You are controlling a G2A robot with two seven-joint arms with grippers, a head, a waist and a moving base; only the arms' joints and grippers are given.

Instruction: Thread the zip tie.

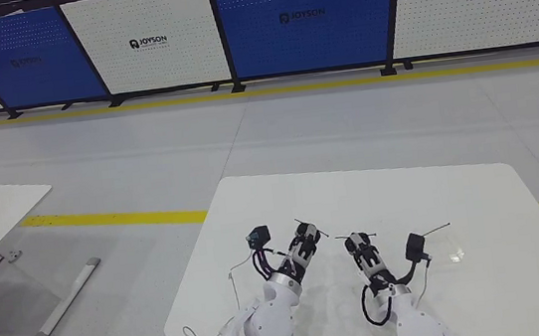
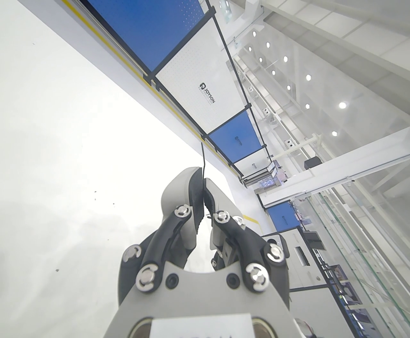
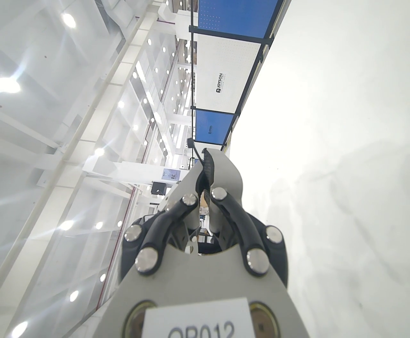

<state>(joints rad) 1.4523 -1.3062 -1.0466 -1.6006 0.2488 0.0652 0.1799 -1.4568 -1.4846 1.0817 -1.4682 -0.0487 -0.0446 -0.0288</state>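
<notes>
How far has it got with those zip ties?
Picking up looks done: the left gripper is shut on one zip tie, the right gripper on another. In hand: two zip ties, held apart over the table. Left: pushing tail through head, not yet begun.

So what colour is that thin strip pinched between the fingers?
Black. The left zip tie shows best in the left wrist view, poking out from the left fingers.
</notes>
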